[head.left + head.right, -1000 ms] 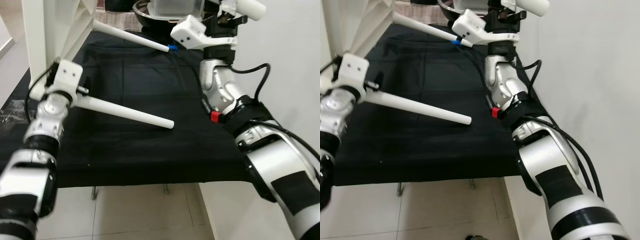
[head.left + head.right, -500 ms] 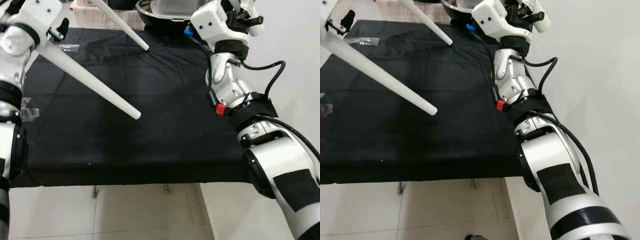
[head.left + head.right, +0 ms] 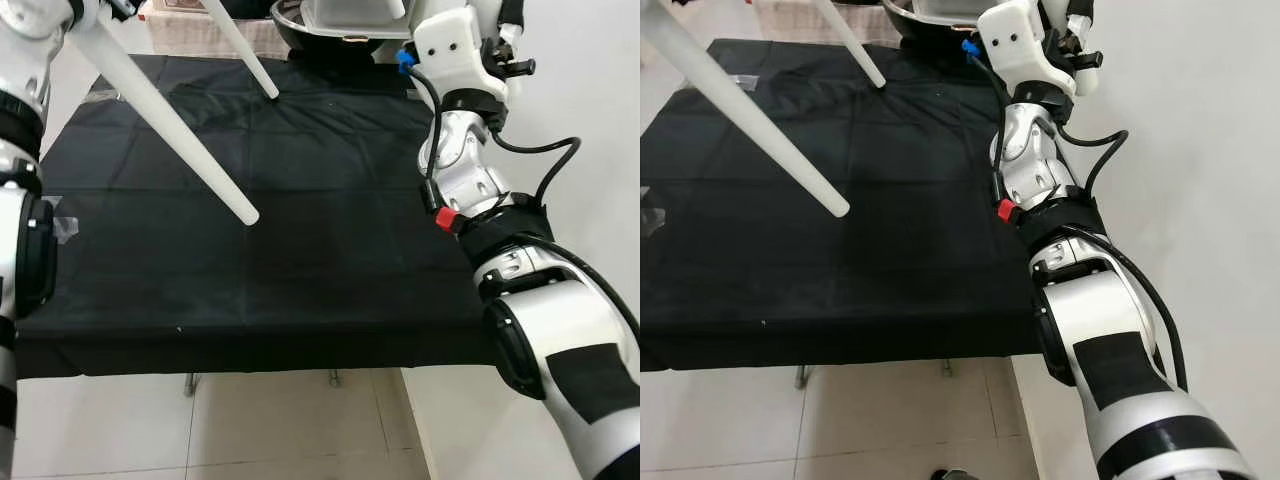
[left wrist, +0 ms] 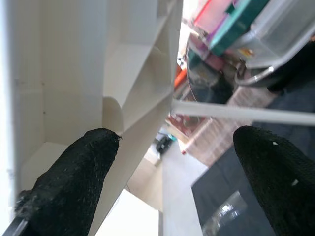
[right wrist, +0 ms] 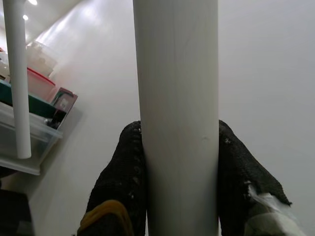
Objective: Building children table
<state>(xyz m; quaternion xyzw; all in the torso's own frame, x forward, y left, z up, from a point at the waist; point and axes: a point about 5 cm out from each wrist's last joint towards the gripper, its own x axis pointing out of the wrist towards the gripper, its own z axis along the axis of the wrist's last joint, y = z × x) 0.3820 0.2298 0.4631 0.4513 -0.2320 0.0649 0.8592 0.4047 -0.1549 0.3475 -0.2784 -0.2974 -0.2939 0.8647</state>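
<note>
A black cloth covers the counter [image 3: 250,260], with pale floor tiles below and a white wall at the right. In the eye views, two white table legs [image 3: 170,125] slant down over the cloth, tips clear of it; a second ago they lay lower and flatter, with the white underside showing at the top left, so the small table has been lifted and tipped, probably to turn it onto its feet. The right arm [image 3: 470,190] has dipped a little, its wrist still at the top edge.

In the left wrist view, the left pincer [image 4: 177,182] stands wide apart, one finger [image 4: 74,182] against the white ribbed underside [image 4: 128,83], supporting the table.

In the right wrist view, the right pincer [image 5: 179,187] is closed round a white leg [image 5: 177,98] running straight between its pads
</note>
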